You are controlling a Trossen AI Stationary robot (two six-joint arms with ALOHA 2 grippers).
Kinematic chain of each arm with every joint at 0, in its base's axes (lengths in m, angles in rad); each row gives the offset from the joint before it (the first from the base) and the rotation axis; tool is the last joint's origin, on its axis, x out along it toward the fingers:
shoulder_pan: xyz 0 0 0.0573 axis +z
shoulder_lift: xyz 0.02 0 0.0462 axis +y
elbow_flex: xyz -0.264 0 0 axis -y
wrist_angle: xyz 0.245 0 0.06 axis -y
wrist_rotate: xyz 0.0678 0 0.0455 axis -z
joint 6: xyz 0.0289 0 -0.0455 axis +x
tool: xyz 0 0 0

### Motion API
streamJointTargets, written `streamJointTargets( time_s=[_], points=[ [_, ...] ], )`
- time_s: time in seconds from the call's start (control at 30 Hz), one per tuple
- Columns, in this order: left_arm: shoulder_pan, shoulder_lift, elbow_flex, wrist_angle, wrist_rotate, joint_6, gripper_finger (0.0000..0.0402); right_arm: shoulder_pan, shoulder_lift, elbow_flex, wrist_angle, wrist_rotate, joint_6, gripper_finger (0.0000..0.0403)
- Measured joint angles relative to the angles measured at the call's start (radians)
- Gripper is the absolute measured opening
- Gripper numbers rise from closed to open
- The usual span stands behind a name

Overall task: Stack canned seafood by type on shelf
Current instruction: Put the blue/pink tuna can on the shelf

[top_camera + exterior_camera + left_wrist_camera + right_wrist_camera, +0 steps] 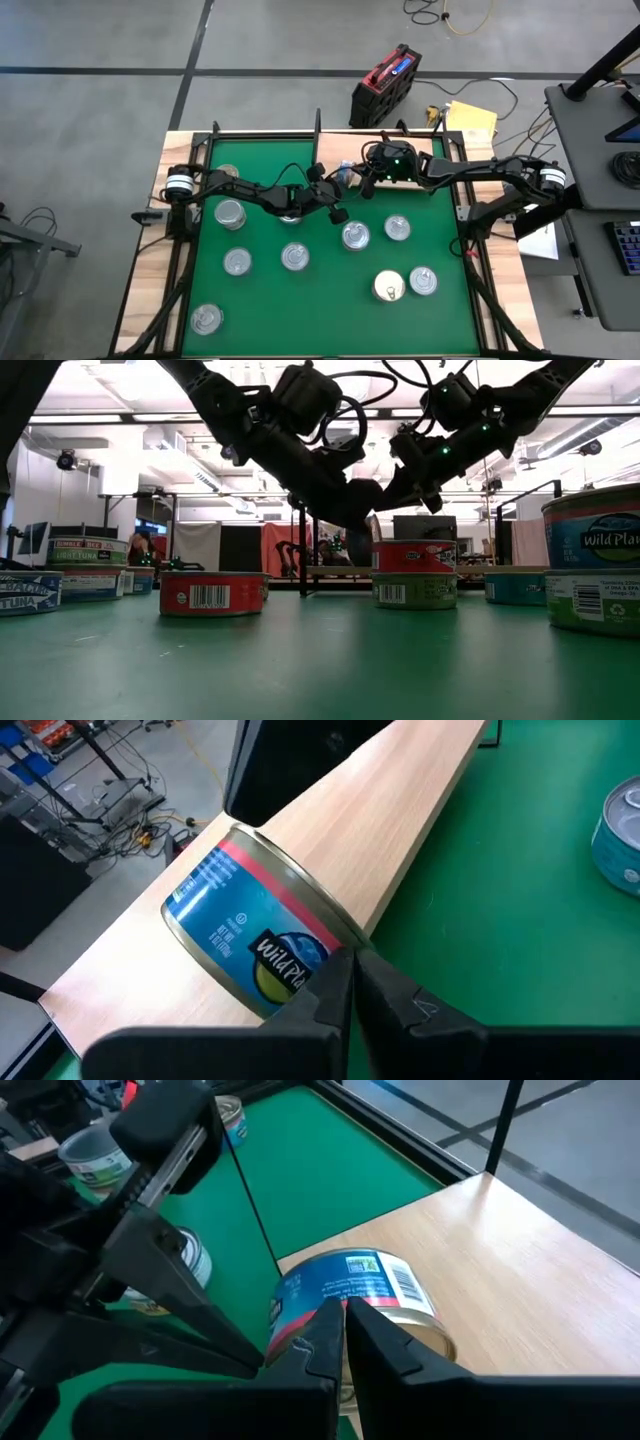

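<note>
- Along the green mat (330, 300), several tins of canned seafood lie apart, from one near the front left corner (206, 319) to a gold-lidded one (389, 286) front right.
- The left gripper (343, 182), fingers pressed together and holding nothing, reaches to the back middle of the mat; its tips (345, 982) touch a blue tin (255, 925) tilted on its edge on the pale wooden shelf (400, 810).
- The right gripper (366, 180), likewise clenched empty, meets the same tin from the opposite side, tips against its wall.
</note>
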State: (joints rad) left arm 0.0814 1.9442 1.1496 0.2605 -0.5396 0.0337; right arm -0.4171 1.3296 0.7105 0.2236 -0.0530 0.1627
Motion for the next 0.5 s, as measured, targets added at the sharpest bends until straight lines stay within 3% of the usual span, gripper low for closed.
streamJointTargets(
  time_s=[0.23, 0.5],
  points=[
    [-0.025, -0.043, 0.000, -0.012, -0.006, 0.010, 0.0000, 0.000, -0.045, 0.000, -0.011, 0.001, -0.002, 0.0009],
    [-0.034, -0.272, 0.001, -0.251, -0.009, 0.007, 0.0000, 0.002, -0.069, -0.015, -0.126, 0.001, 0.042, 0.0009]
  ],
)
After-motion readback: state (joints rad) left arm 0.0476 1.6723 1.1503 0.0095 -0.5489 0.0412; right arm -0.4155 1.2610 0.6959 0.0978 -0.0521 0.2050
